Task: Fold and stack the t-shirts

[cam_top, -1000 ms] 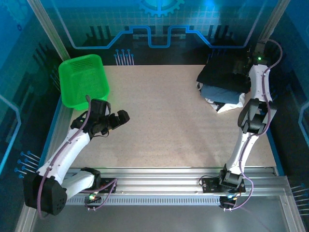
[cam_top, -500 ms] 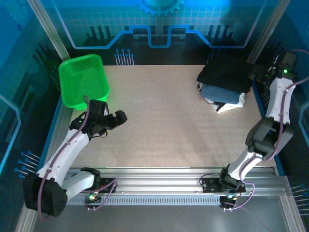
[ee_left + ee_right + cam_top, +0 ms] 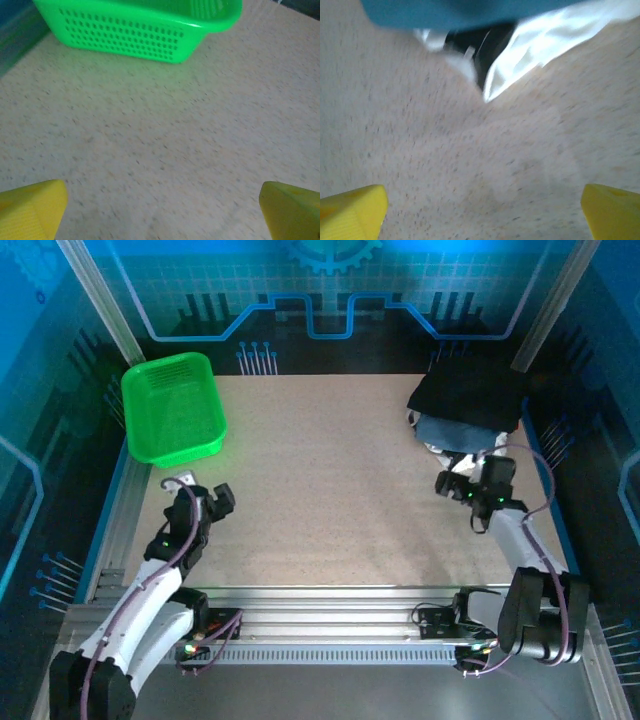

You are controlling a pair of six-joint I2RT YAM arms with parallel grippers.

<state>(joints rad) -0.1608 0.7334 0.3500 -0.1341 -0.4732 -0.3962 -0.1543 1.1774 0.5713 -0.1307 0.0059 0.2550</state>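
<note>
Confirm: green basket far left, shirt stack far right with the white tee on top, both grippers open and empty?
No: the black tee is on top, the white tee underneath, per top external. Green basket far left, left gripper and right gripper open and empty: correct.

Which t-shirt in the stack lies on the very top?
The black t-shirt; it covers the slate-blue one, and the white one peeks out underneath.
</note>
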